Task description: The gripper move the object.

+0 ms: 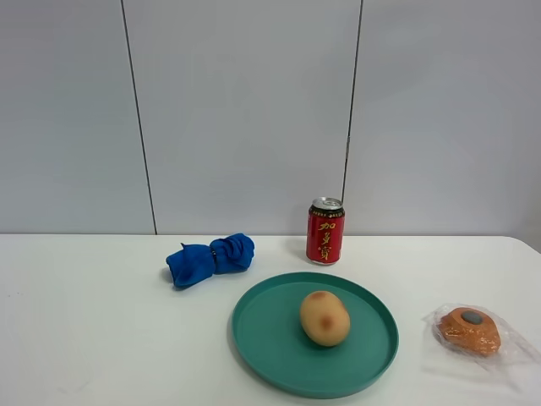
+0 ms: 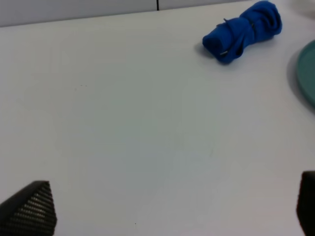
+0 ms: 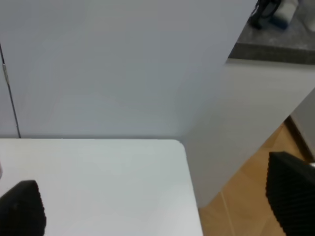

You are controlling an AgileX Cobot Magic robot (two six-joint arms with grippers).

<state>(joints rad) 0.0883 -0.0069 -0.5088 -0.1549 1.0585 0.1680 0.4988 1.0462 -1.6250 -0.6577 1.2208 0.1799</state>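
Observation:
The object (image 1: pixel 325 317), a small tan-yellow egg-shaped ball with reddish-brown blotches, lies on the green plate (image 1: pixel 264 338) at the front middle of the white table. Neither arm shows in the exterior high view. In the left wrist view my left gripper (image 2: pixel 167 209) is open and empty, its two dark fingertips (image 2: pixel 29 209) wide apart over bare table. In the right wrist view my right gripper (image 3: pixel 157 206) is open and empty, its fingertips (image 3: pixel 19 211) wide apart above the table's far right corner. The object is out of both wrist views.
A red can (image 1: pixel 325 231) stands behind the plate. A rolled blue cloth (image 1: pixel 210 258) lies to the plate's back left; it also shows in the left wrist view (image 2: pixel 243 30). A plastic-wrapped orange pastry (image 1: pixel 470 330) lies right of the plate. The plate's rim (image 2: pixel 307 73) shows in the left wrist view.

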